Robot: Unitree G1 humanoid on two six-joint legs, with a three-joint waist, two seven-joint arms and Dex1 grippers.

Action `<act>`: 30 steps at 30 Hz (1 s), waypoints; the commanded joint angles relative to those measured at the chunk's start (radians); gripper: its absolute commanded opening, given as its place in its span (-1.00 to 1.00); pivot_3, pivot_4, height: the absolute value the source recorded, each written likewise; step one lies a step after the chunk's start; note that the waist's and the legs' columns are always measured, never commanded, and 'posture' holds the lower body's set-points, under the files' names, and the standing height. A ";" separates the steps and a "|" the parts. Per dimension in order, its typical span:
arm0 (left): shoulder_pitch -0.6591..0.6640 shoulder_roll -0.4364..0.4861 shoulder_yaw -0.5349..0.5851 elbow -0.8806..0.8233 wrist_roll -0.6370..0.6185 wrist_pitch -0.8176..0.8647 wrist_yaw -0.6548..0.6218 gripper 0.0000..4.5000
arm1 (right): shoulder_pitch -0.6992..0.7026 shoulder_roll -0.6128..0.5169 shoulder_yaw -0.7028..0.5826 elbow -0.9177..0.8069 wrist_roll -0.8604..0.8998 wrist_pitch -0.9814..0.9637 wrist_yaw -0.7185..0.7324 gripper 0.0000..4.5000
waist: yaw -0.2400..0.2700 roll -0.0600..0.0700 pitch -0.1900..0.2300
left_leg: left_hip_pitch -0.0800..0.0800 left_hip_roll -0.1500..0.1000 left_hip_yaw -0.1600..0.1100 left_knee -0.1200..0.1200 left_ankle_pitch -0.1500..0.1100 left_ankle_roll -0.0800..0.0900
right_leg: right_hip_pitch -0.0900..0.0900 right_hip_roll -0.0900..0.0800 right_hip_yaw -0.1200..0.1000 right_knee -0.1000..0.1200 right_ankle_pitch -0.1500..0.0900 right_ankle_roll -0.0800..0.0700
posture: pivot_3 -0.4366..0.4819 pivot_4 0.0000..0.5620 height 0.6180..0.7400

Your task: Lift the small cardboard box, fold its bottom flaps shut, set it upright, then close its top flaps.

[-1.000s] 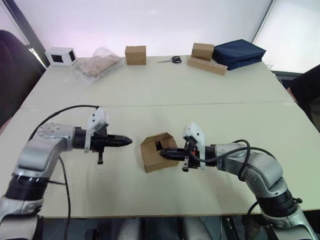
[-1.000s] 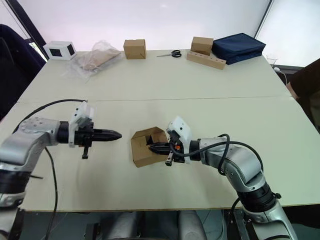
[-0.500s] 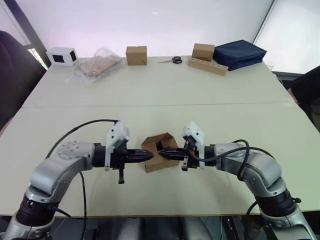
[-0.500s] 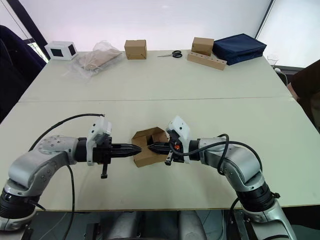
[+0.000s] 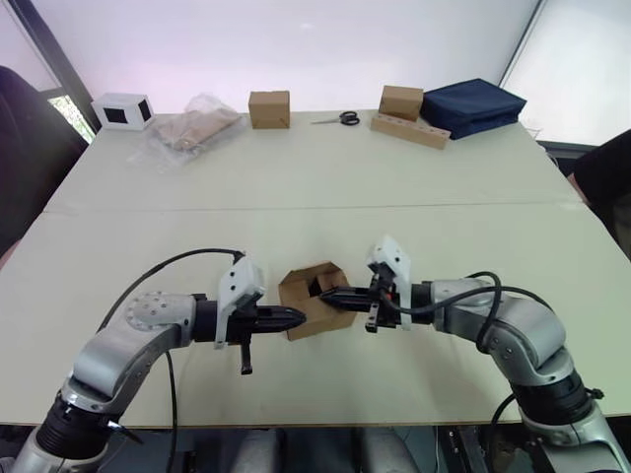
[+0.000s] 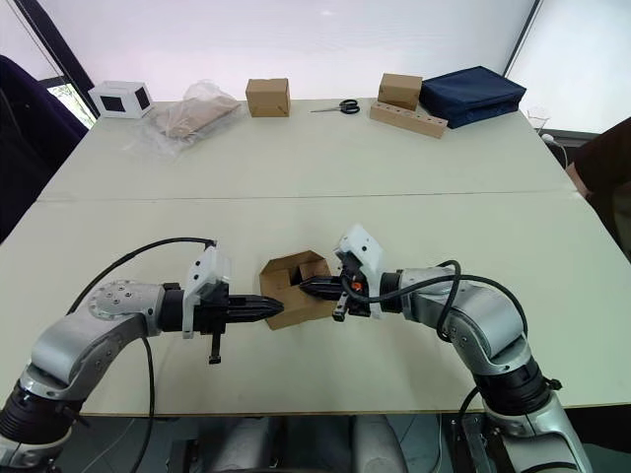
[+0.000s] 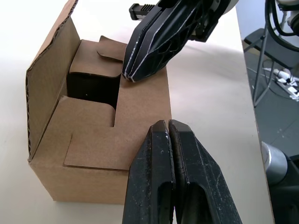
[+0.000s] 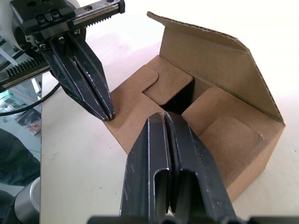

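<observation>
Tabletop [image 5: 414, 197] comes first: a wide pale surface, with the clutter pushed to its far edge, well apart from the work. Along that edge sit a white box with a black face [image 5: 120, 109], a crumpled plastic bag [image 5: 192, 126], two cube-like cartons [image 5: 268, 108] [image 5: 399, 101], scissors [image 5: 339, 118], a wooden block [image 5: 408, 129] and a dark blue pouch [image 5: 471, 104]. That spacing likely keeps the near half free for both arms.

Next, the small cardboard box [image 5: 314, 300] lies on the near half of the table, between the two arms, resting on the surface rather than lifted. Its open end faces up and toward the camera: one long flap stands raised, while the two inner flaps are folded partly in, leaving a dark gap between them. It probably lies this way so the flaps can be reached from both sides.

Both arms reach in low and nearly level, elbows out, pointing at each other across the box. The left gripper [image 5: 292, 316] has its fingers pressed together, the tip against the box's near left edge. The right gripper [image 5: 331, 294] is likewise closed on nothing, its tip at the folded flaps on the right side. Judging from this, the closed tips serve as pushers or pinning points to hold down the top flaps as they are closed.
</observation>
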State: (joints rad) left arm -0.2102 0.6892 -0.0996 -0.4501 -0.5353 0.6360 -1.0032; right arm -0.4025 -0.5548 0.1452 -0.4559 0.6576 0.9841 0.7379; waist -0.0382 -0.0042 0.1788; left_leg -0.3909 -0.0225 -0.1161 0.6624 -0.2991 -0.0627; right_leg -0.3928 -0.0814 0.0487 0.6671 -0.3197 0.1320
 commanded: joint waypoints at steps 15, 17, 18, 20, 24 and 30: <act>-0.024 0.035 -0.028 0.053 0.031 -0.062 -0.046 -0.98 | -0.461 0.013 0.033 0.575 -0.162 -0.323 0.287 -1.00 | -0.005 0.000 0.000 | 0.001 0.000 0.001 -0.001 0.000 0.000 | 0.000 0.000 0.000 0.000 0.000 0.000 | -0.05 -0.47 1.00; -0.024 0.039 -0.029 0.055 0.032 -0.068 -0.052 -0.98 | -0.485 0.031 0.077 0.618 -0.196 -0.359 0.341 -1.00 | -0.006 0.000 0.000 | 0.000 0.000 0.001 -0.001 0.000 0.000 | -0.001 0.000 0.000 0.000 0.000 0.000 | -0.05 -0.47 1.00; -0.025 0.041 -0.028 0.056 0.031 -0.070 -0.055 -0.98 | -0.490 0.034 0.093 0.632 -0.207 -0.372 0.370 -1.00 | -0.006 0.000 0.000 | 0.000 0.000 0.001 -0.001 0.000 0.000 | -0.001 0.000 0.000 0.000 0.000 0.000 | -0.05 -0.47 1.00; -0.025 0.045 -0.026 0.059 0.031 -0.074 -0.059 -0.98 | -0.494 0.039 0.108 0.648 -0.215 -0.388 0.420 -1.00 | -0.004 0.000 0.000 | 0.000 0.000 0.001 -0.001 0.000 0.000 | -0.001 0.000 0.000 0.000 0.000 0.000 | -0.05 -0.47 1.00; -0.026 0.054 -0.025 0.069 0.036 -0.088 -0.070 -0.98 | -0.483 0.042 0.111 0.625 -0.199 -0.378 0.487 -1.00 | -0.005 0.000 0.000 | 0.000 0.000 0.000 -0.001 0.000 0.000 | -0.001 0.000 0.000 0.000 0.000 0.000 | -0.05 -0.47 1.00; -0.049 0.063 -0.019 0.087 0.036 -0.094 -0.081 -0.98 | -0.448 0.038 0.104 0.572 -0.197 -0.358 0.518 -1.00 | -0.006 0.000 0.000 | 0.000 0.000 0.000 -0.001 0.000 0.000 | -0.001 0.000 0.000 0.000 0.000 0.000 | -0.05 -0.47 1.00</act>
State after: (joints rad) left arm -0.2528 0.7370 -0.1276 -0.3767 -0.5128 0.5387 -1.0841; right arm -0.8470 -0.5178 0.2676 0.1618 0.4460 0.6270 1.2461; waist -0.0443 -0.0038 0.1790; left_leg -0.3908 -0.0224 -0.1162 0.6614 -0.2990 -0.0629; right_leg -0.3941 -0.0816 0.0487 0.6669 -0.3197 0.1319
